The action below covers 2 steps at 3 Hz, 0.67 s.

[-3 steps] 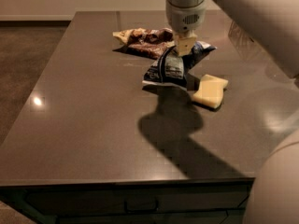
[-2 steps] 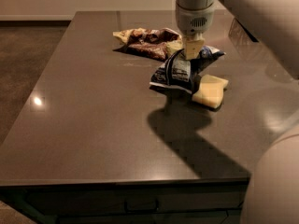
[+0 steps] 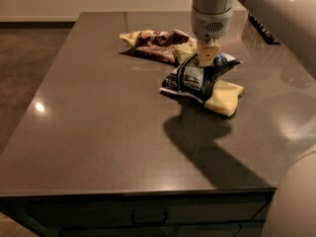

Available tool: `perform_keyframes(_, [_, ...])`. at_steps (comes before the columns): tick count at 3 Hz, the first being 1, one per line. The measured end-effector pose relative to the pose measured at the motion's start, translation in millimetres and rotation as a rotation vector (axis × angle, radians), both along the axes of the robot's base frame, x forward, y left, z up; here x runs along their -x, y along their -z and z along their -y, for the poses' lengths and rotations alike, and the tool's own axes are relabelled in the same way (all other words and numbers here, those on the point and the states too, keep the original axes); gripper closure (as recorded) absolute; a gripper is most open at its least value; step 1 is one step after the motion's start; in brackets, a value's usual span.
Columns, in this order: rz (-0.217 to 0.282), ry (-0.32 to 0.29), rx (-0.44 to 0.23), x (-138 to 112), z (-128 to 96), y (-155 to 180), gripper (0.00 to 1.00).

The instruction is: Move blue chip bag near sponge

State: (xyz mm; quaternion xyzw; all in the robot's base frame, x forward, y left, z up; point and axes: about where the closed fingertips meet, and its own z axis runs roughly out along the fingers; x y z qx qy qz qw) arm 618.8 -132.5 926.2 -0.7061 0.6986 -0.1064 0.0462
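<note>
My gripper hangs over the far right part of the tabletop, straight down from my wrist. My jaws are opening at the crumpled top edge of the blue chip bag, one cream finger on each side of it. The bag stands tilted, with its lower end down on the tabletop and its white label panel facing the near left.

The sponge lies just to the right of the bag, and the bag's right side touches or overlaps it. Behind the bag, close to my jaws, lies a brown and yellow snack bag, stretched leftward towards the far edge. I cannot tell whether the two bags touch.

The widest open surface is to the left and towards the near edge. There is only my shadow in front of the bag and a small spot of glare near the left edge. The left edge drops to carpeted floor. The near edge ends above a drawer front. To the right, my own arm covers the corner. A dark object shows at the far right, too hidden to name.
</note>
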Motion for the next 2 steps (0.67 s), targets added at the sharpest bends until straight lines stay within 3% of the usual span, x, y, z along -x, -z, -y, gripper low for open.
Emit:
perform_keyframes(1, [0.022,-0.004,-0.010,-6.3,-2.8,0.2,0.12])
perform_keyframes(2, [0.038,-0.007,-0.017,-11.0,-4.9,0.6,0.00])
